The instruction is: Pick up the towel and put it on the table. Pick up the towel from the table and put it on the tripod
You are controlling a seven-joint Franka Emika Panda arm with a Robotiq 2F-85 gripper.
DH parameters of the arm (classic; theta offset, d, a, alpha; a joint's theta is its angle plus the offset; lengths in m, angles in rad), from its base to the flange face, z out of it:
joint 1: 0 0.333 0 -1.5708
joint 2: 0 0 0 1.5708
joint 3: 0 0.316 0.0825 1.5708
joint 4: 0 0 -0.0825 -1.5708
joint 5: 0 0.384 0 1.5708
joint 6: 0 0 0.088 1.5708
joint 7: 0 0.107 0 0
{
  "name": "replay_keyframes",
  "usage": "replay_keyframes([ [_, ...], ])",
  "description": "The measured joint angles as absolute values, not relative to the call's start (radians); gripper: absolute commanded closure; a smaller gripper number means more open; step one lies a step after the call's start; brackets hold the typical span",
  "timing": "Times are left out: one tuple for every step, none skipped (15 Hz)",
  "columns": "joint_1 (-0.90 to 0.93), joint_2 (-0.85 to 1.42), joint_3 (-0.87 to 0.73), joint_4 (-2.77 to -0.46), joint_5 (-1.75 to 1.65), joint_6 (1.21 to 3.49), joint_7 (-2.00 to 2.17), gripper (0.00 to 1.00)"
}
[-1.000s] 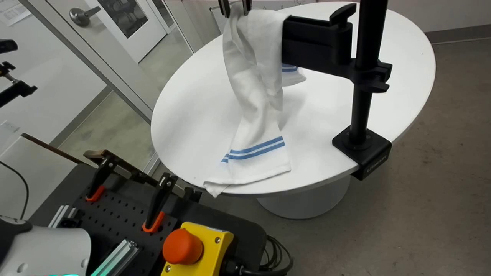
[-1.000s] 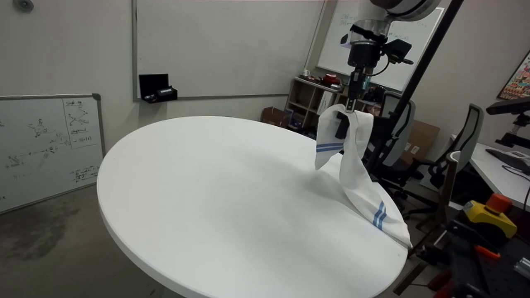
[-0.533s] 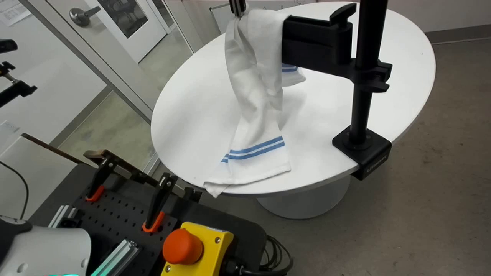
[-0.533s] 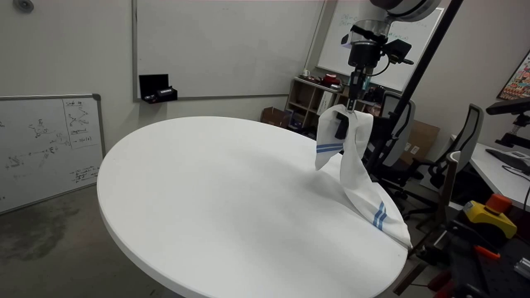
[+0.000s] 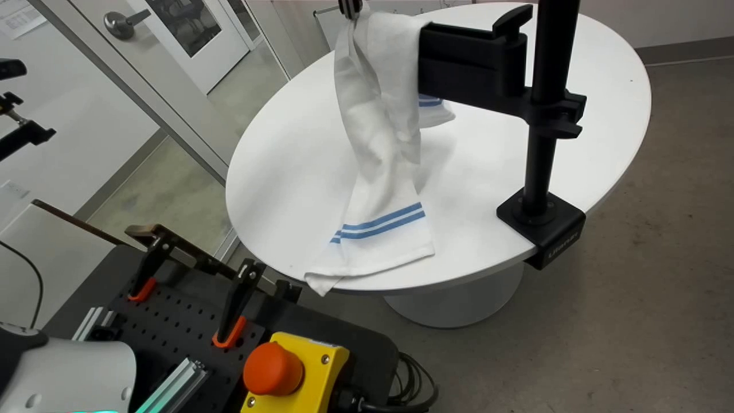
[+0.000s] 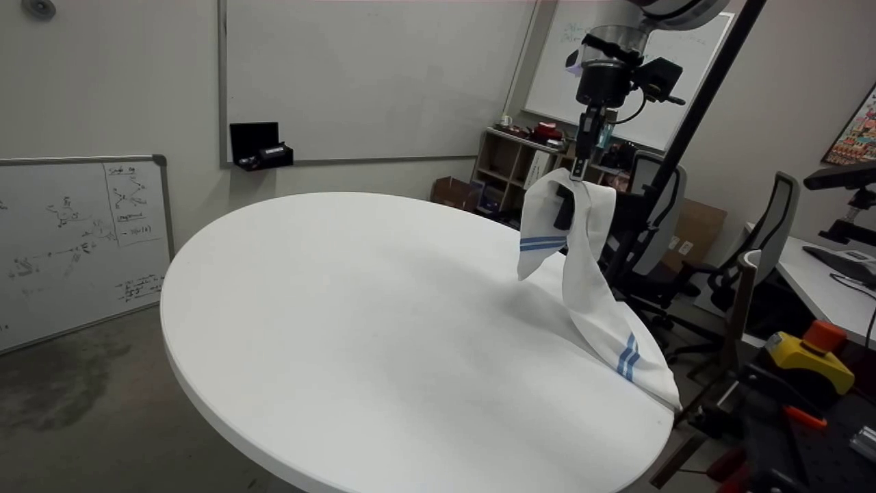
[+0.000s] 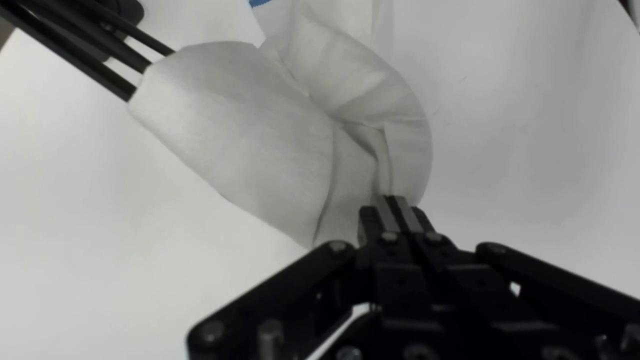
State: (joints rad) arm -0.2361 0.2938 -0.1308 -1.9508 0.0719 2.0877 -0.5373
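The hand point(image 7: 397, 202) is pinching the towel point(image 5: 384, 126), which is draping over the tripod arm point(image 5: 473, 63) near its free end; pulling outward along that arm would probably slip it clear. The long, striped tail is trailing to the edge of the bench point(image 6: 369, 329); a whiteboard point(image 6: 376, 82) is hanging beyond.

The towel point(image 5: 384, 143) is matt, creased cloth; the table point(image 6: 383, 329) smooth, faintly glossy; the tripod point(image 5: 542, 106) matt metal; the button point(image 5: 272, 369) smooth plastic; the 2 rails point(image 5: 178, 383) bare, shiny metal.
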Motion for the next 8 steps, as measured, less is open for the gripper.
replay_keyframes([
  [-0.240,0.282,-0.125,-1.951,0.091,2.080,-0.546,1.00],
  [-0.242,0.267,-0.121,-1.951,0.112,2.069,-0.557,1.00],
  [-0.245,0.249,-0.117,-1.952,0.134,2.056,-0.573,1.00],
  [-0.246,0.229,-0.115,-1.953,0.156,2.040,-0.591,1.00],
  [-0.247,0.207,-0.115,-1.954,0.176,2.021,-0.608,1.00],
  [-0.247,0.184,-0.115,-1.957,0.194,2.003,-0.626,1.00],
  [-0.247,0.163,-0.115,-1.959,0.210,1.984,-0.644,1.00],
  [-0.247,0.142,-0.115,-1.962,0.224,1.964,-0.663,1.00],
])
